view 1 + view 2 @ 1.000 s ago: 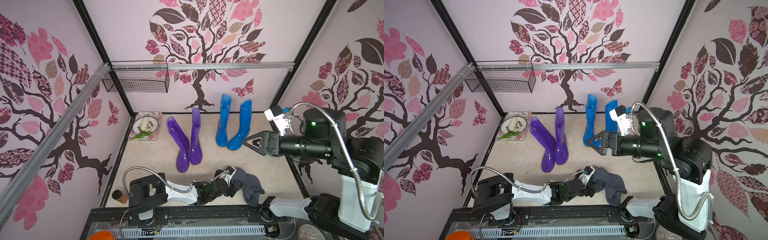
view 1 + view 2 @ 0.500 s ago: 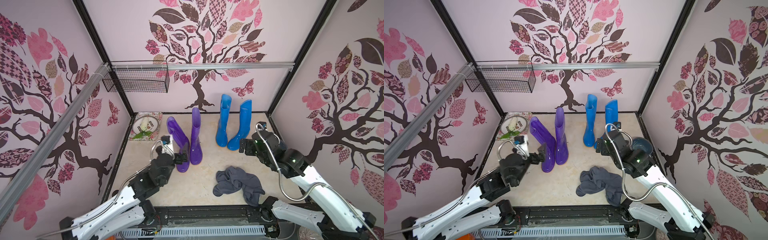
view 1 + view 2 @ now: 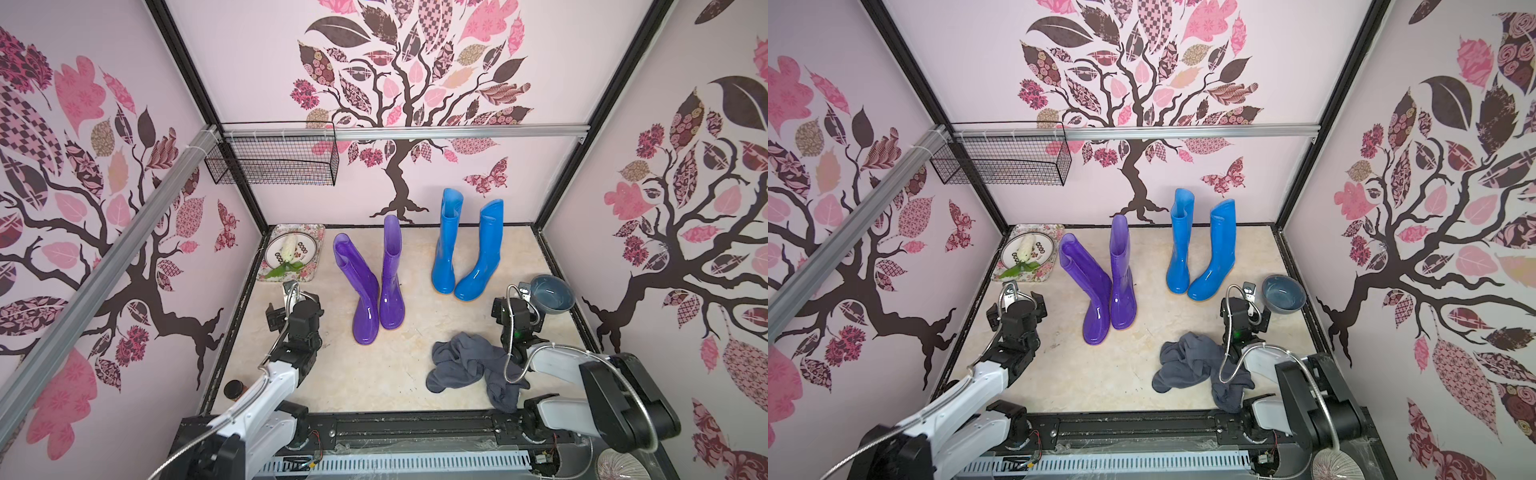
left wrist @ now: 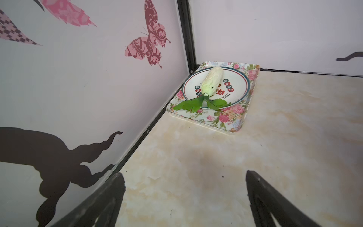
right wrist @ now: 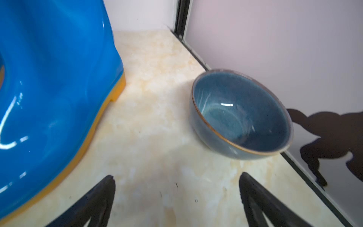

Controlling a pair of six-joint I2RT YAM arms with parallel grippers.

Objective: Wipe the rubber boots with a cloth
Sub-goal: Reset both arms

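Low over table (image 3: 374,374), left gripper (image 4: 184,175) & right gripper (image 5: 176,175) point fwd, agape.

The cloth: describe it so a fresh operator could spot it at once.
Look at the pale marble tabletop, near its front edge on the robot's right side, in front of the blue boots. The cloth lies there in a crumpled heap. It is the only soft, rumpled thing; the bowl nearby is a similar grey-blue but round and hard.

Purple boots (image 3: 392,274), blue boots (image 3: 484,249), grey-blue cloth (image 3: 461,365), floral tray (image 3: 305,274), blue bowl (image 3: 552,297).
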